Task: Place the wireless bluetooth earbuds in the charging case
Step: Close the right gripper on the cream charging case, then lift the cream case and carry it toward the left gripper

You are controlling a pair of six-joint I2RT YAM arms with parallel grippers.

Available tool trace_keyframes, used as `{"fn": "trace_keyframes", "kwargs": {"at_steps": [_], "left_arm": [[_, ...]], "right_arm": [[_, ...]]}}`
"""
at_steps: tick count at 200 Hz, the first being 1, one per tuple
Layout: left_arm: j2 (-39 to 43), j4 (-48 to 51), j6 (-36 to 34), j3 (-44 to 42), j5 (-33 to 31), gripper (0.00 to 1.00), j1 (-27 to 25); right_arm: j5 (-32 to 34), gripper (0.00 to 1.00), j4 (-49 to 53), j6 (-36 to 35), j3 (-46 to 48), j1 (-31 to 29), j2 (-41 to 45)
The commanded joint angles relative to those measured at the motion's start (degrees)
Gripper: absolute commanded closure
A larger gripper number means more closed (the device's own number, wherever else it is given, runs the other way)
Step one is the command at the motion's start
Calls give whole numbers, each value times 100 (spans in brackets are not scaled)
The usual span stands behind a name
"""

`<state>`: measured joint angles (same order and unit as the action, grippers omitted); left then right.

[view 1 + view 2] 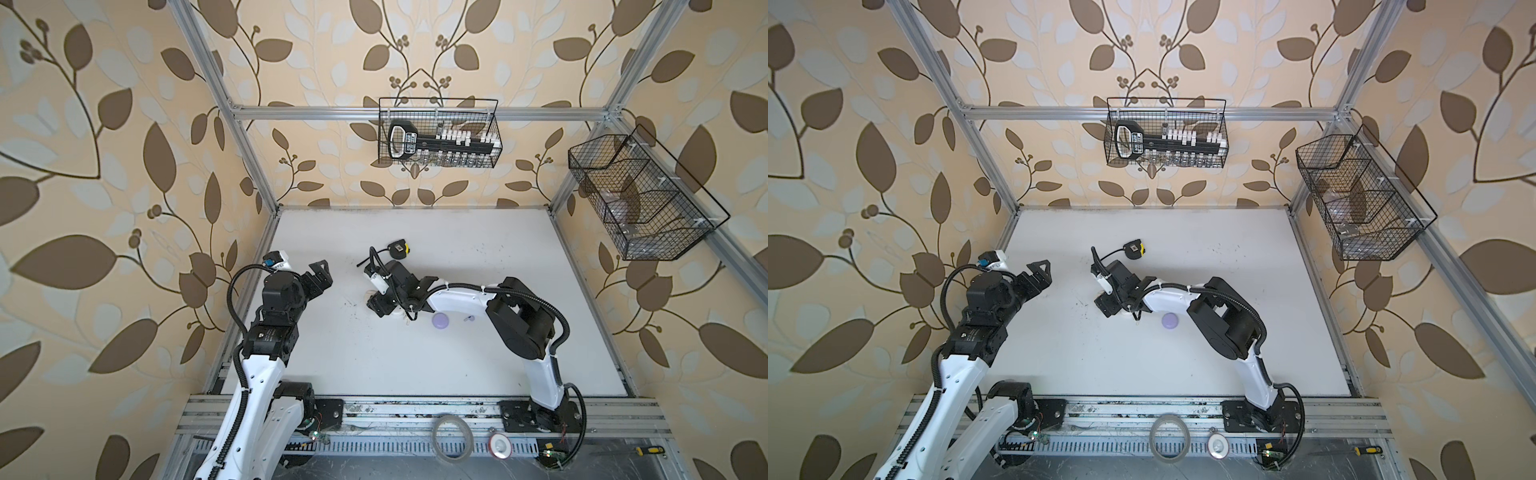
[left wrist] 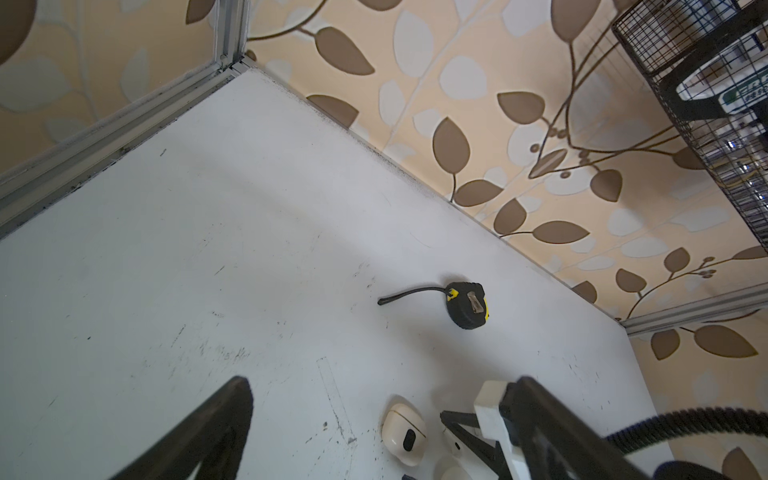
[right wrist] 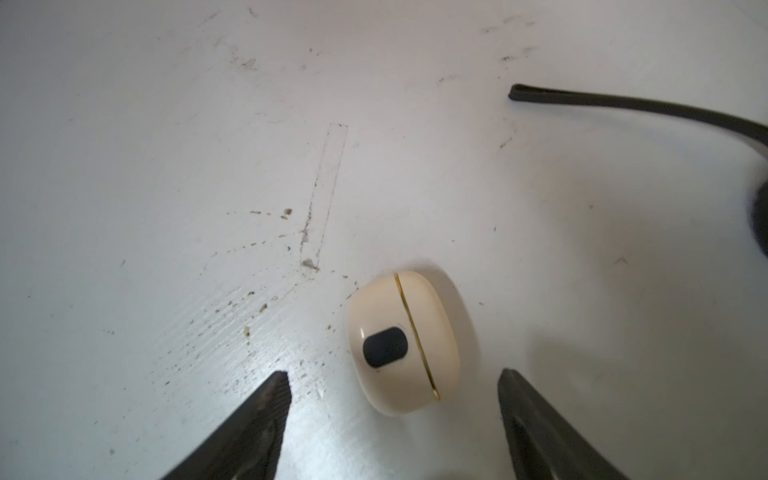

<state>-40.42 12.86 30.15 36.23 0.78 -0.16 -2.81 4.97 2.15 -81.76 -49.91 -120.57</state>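
Cream case (image 3: 403, 345): lies shut on the bench (image 1: 457, 249), gold seam closed, dark oval patch facing up; no earbud shows in or on it.
Right end effector (image 3: 394, 373): jaws wide, holding nothing; the case lies just ahead of the fingertips, in line with the gap and touching neither finger.
Case axis: the long side runs roughly along the reach of the fingers, a little skewed, so the jaws would close across its narrow width.
Left end effector (image 1: 324, 274): jaws fully spread and empty, hovering near the left edge of the bench, well apart from the case.
Nearer arm: right, by a clear margin.
Lavender case (image 1: 440, 321): shut, on the bench beside the right forearm, seen in both top views.
Lavender earbud (image 1: 468, 319): tiny piece near the lavender case, loose on the bench, seen in a top view only; other earbuds are hidden or too small to tell.
Tape measure (image 2: 467, 305): beyond the cream case toward the back wall, its strap trailing left but apart from it.
Step, as judged: the lid must open before any earbud goes in; the rounded shell could slip or spin under a pinch.
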Motion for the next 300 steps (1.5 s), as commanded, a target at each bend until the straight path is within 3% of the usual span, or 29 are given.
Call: {"fn": "trace_keyframes", "kwargs": {"at_steps": [1,77,141,208,231,252,275,300], "left_arm": [[135,-32,-76,-26,-177,1,25],[403,66,-97,-72,-297,1,25],[426,94,-91,-71,-258,1,25],[386,47,51,-46,-15,1,25],[408,131,162,104,556,1,12],[272,-58,232,191,1523,1,12],[27,-668,306,127,2606,1,15],[-115,-979,125,113,3076,2,14]], "right_arm": [[-505,21,188,-617,-317,123,-282],[-923,27,1030,-1362,-954,167,-840],[-598,53,1103,-1380,-1023,113,-986],[-572,67,528,-1409,-543,103,-324],[-463,71,276,-1582,-272,192,550],[-209,70,-249,-1935,257,191,1489],[326,73,-759,-2757,820,-60,2364],[619,74,-1109,-3507,1358,-309,3110]]}}
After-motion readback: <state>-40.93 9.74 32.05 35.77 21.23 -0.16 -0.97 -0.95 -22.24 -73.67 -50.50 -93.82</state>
